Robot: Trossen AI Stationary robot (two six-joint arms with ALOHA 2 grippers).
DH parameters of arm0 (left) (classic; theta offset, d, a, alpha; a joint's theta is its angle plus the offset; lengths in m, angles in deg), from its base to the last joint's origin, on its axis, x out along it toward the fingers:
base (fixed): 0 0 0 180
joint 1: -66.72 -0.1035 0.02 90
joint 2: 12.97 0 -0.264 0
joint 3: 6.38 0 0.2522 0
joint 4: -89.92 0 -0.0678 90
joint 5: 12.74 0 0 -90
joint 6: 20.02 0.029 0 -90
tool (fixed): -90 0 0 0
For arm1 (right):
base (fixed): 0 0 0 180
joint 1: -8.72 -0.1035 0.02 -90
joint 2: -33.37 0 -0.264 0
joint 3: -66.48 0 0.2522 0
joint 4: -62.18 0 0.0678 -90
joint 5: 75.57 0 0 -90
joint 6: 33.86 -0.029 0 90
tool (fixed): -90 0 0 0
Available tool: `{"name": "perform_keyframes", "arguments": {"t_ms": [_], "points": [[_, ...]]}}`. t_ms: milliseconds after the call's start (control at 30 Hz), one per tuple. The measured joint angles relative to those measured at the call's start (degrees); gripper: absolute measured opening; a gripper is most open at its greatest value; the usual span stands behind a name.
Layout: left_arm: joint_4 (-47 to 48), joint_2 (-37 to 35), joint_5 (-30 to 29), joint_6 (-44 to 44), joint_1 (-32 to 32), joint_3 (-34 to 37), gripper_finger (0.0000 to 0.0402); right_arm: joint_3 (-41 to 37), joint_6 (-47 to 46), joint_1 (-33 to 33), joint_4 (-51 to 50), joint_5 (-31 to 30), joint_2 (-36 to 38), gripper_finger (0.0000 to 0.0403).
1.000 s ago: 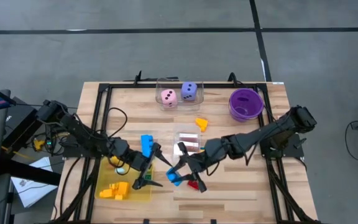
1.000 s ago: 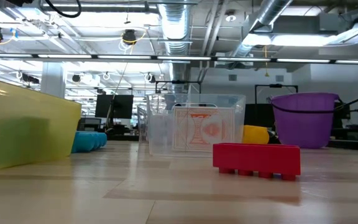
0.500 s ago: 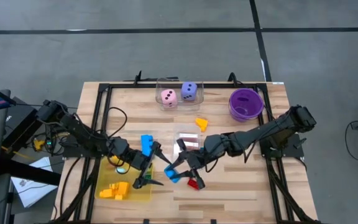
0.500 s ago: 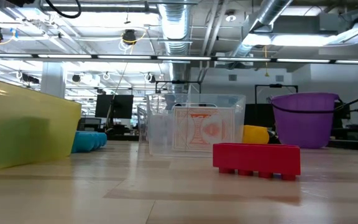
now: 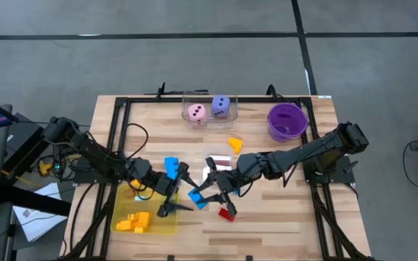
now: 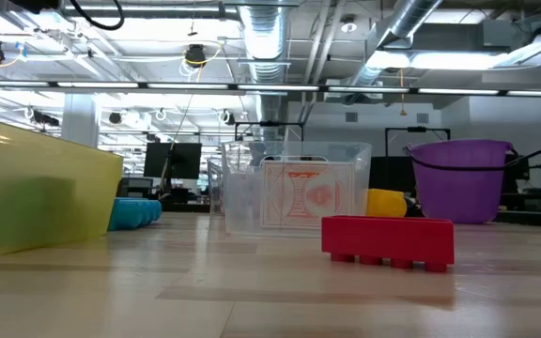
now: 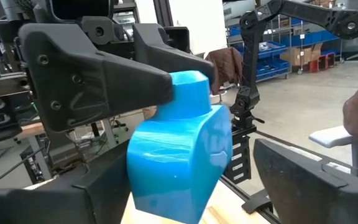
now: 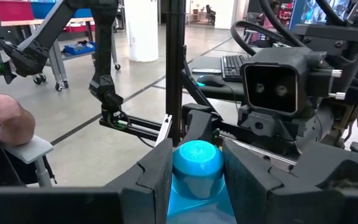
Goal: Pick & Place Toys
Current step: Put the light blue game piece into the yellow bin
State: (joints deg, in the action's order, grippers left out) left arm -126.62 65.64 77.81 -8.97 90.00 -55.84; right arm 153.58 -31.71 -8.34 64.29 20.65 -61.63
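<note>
Blue toy [image 5: 197, 197] in right end effector [image 5: 202, 194]

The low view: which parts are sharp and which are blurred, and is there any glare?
Low view: the red brick is sharp, the yellow tray at the near left is soft and out of focus, and the ceiling lights give bright glare. High view: even light, only faint shadows on the table.

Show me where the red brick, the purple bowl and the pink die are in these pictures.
red brick [image 6: 388, 240]: low view, middle of its front face
purple bowl [image 5: 287, 120]: high view, its inner floor
pink die [image 5: 197, 113]: high view, its top face
</note>
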Motion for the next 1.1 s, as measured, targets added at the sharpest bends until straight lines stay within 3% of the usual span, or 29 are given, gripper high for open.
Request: {"name": "perform_keyframes", "arguments": {"t_ms": [567, 767, 1100], "points": [[-0.19, 0.00, 0.38, -1.68, -0.86, 0.00, 0.0145, 0.00, -0.07, -0.07, -0.37, 0.15, 0.02, 0.0118], [-0.24, 0.00, 0.34, -1.59, -0.84, -0.02, 0.0140, 0.00, -0.22, -0.92, 0.25, -0.42, 0.02, 0.0134], [1.75, 0.00, 0.33, -1.44, -0.82, -0.02, 0.0140, -0.02, -2.29, -0.92, -2.76, -0.47, 1.38, 0.0231]]}}
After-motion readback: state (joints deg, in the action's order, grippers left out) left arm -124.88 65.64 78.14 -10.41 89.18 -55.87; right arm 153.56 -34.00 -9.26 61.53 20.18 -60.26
